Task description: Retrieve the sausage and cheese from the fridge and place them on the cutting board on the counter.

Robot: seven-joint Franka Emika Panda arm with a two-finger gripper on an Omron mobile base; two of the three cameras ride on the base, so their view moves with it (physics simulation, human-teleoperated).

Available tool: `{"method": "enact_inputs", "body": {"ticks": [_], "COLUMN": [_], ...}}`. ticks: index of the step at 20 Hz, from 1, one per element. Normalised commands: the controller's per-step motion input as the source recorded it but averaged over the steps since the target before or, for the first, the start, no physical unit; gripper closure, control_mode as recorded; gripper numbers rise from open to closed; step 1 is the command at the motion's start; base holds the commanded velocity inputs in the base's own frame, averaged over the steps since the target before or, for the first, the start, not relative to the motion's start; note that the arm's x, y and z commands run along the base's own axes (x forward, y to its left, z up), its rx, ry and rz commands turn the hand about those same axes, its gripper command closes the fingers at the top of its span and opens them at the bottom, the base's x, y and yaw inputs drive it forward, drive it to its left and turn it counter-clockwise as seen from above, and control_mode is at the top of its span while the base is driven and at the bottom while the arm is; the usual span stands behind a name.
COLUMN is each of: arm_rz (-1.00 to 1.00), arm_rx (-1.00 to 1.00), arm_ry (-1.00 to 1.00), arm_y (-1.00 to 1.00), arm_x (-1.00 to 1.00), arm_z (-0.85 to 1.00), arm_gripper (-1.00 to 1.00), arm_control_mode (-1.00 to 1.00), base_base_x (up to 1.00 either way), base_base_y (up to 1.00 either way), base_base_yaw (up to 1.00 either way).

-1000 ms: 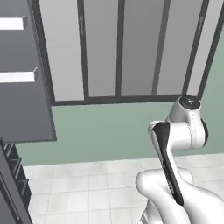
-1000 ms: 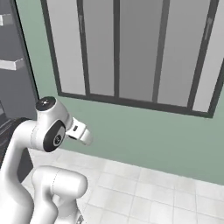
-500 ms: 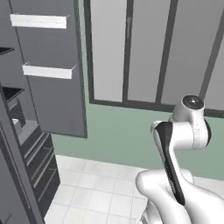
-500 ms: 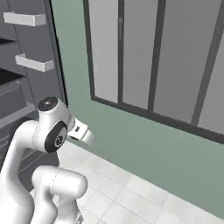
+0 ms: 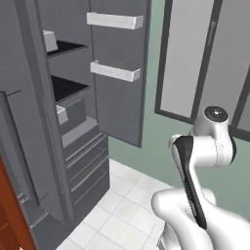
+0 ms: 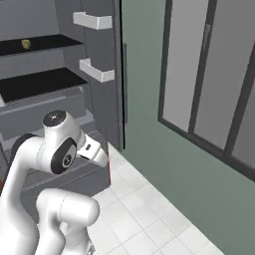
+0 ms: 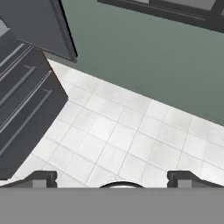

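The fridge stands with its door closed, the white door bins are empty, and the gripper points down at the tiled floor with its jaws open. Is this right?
One thing is wrong: the fridge door is open, not closed. The right base view shows its dark shelves and the door swung out with empty white door bins. The rest holds: in the hand view the gripper points at the tiled floor, jaws open.

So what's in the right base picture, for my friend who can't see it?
The fridge stands open on the left, with a small yellowish cheese on its top dark shelf and white door bins beside. The white robot arm rises in front, over pale floor tiles by a green wall.
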Motion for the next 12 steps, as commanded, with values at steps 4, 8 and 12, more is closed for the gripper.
{"method": "enact_inputs", "body": {"ticks": [4, 8, 12], "arm_rz": [0.00, 0.00, 0.00], "arm_rx": [0.00, 0.00, 0.00], "arm_ry": [0.00, 0.00, 0.00], "arm_y": [0.00, 0.00, 0.00], "arm_x": [0.00, 0.00, 0.00], "arm_z": [0.00, 0.00, 0.00], "arm_gripper": [-1.00, -1.00, -1.00], "arm_control_mode": [1.00, 1.00, 1.00], "base_base_x": [0.35, 0.40, 0.41], "base_base_y": [-0.22, -0.33, -0.42], "base_base_yaw": [0.48, 0.33, 0.22]}}
